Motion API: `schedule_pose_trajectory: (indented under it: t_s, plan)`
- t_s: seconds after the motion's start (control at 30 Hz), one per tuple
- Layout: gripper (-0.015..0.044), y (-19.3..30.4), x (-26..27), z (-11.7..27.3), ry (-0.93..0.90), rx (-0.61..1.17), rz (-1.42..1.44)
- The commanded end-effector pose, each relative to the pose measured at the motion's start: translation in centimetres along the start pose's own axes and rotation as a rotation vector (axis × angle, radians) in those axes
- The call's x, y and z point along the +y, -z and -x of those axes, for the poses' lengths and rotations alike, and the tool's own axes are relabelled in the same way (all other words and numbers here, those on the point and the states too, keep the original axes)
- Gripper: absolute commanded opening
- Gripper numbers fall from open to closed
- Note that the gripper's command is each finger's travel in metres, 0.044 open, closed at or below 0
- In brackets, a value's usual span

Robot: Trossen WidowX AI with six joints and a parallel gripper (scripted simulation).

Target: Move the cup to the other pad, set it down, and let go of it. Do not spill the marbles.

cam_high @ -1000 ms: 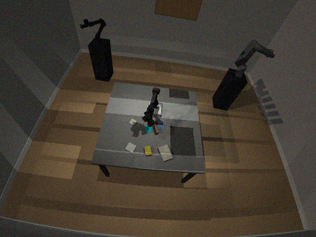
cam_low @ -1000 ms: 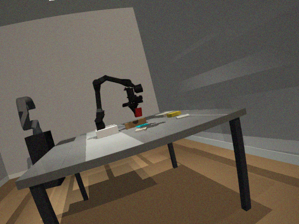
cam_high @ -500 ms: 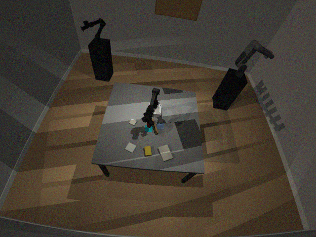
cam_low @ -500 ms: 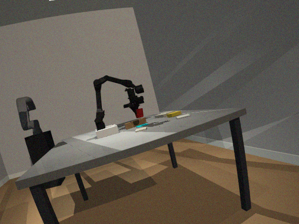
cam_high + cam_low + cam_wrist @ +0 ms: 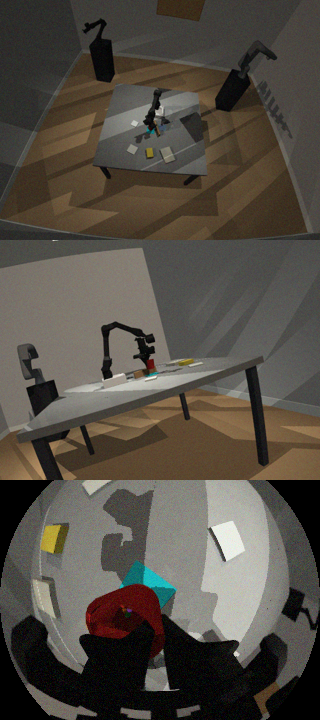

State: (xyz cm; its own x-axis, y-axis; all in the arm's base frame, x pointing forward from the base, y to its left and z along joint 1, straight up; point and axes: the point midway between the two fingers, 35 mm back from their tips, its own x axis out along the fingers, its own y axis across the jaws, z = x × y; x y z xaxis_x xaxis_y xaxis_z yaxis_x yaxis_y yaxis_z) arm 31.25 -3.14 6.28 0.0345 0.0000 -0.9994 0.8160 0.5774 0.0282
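Note:
The red cup (image 5: 150, 127) (image 5: 150, 364) (image 5: 120, 615) is upright in my gripper (image 5: 149, 124) (image 5: 146, 359) (image 5: 158, 617), which is shut on its wall near the rim. The cup hangs low over the teal pad (image 5: 150, 131) (image 5: 152, 374) (image 5: 152, 583); I cannot tell if its base touches the pad. Small coloured specks show inside the cup in the wrist view. A faint blue pad (image 5: 162, 127) lies just right of the teal one. A brown block (image 5: 156, 129) (image 5: 138, 373) lies between the two pads, close beside the cup.
On the grey table (image 5: 180, 165) (image 5: 201, 374) lie two white tiles (image 5: 134, 123) (image 5: 132, 149), a yellow block (image 5: 149, 152) (image 5: 186, 362) (image 5: 55, 538) and a beige block (image 5: 167, 154). A white box stands in front of the arm's base. Two other arms on black pedestals stand off the table.

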Motion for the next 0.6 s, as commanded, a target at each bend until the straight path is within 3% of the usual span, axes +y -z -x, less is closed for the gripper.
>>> schedule_pose_trajectory:
  t_s: [0.0,0.57]
  plan:
    - [0.0000,0.1,-0.2,-0.9,0.009,0.001,0.005]
    - [0.0000,0.1,-0.4,-3.6,0.009,0.001,0.005]
